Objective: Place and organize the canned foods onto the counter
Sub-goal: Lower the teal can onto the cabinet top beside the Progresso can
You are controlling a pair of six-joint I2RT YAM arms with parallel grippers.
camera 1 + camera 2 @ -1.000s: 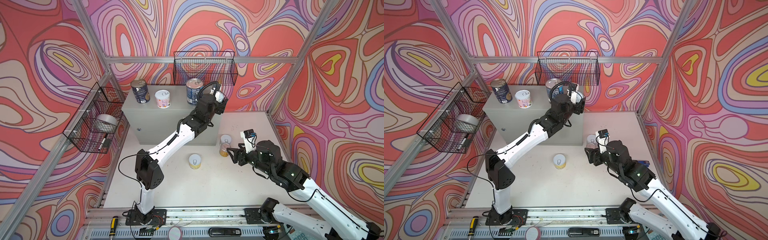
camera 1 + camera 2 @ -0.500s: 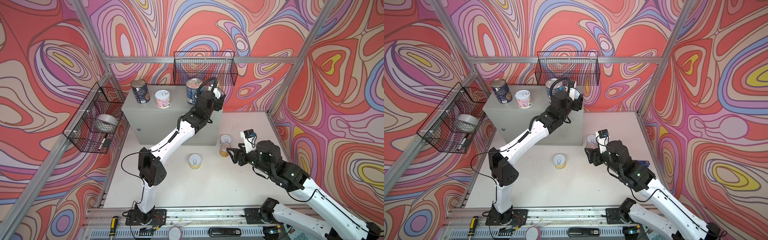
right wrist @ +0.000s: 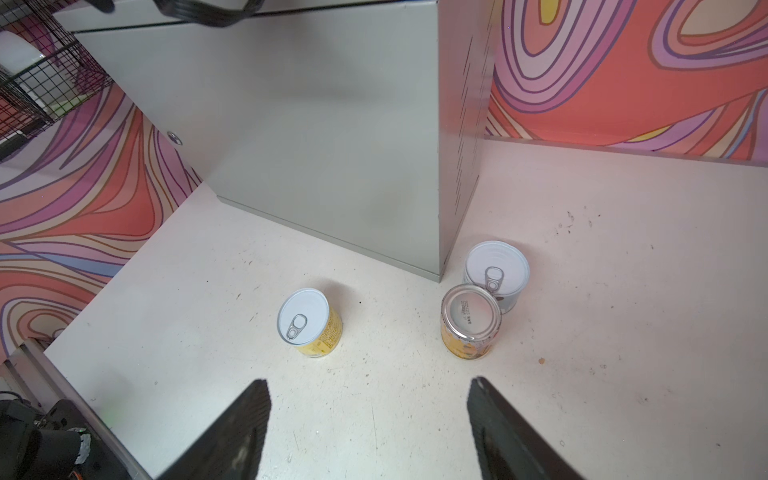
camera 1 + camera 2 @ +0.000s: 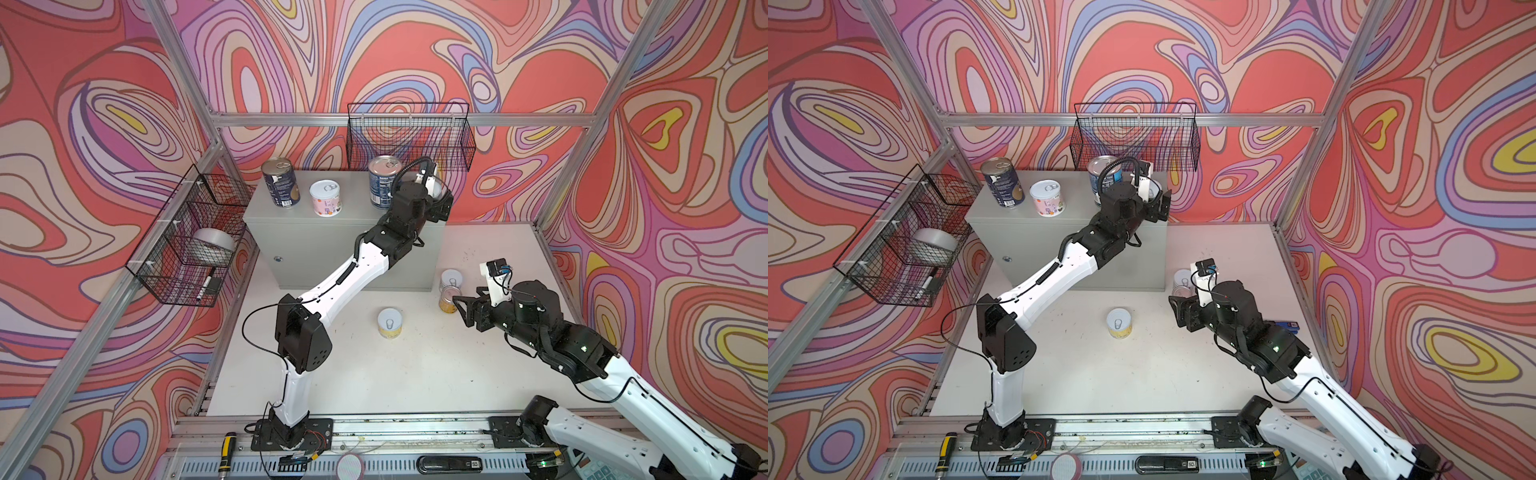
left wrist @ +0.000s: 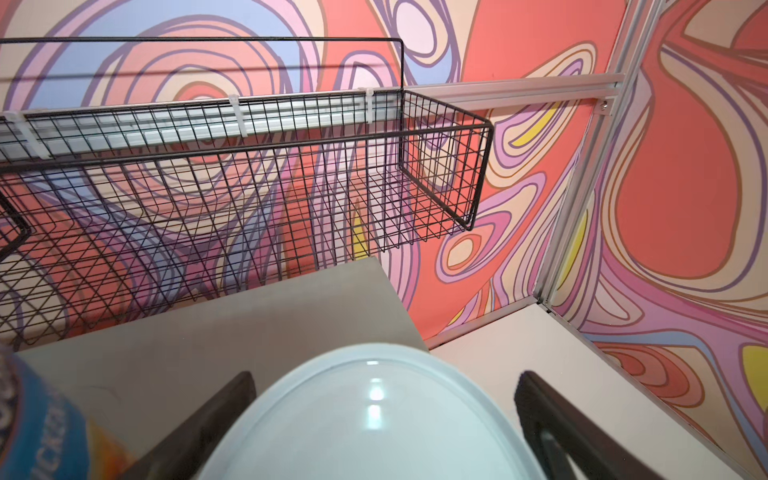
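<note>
Left pincer (image 5: 382,415) still at counter (image 4: 353,195), now open around can (image 5: 374,415), released upright; right pincer (image 3: 365,415) open near floor cans.

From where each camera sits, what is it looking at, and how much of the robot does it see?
Top views: high in front, looking down at the counter and white table; left arm shows whole, right arm partly cut off.
Left wrist: on the counter-side arm, facing the back wire basket; open left gripper straddles a pale can.
Right wrist: well above the table, facing the counter; open right gripper shows.
Shared: top and right wrist views show the yellow can.
</note>
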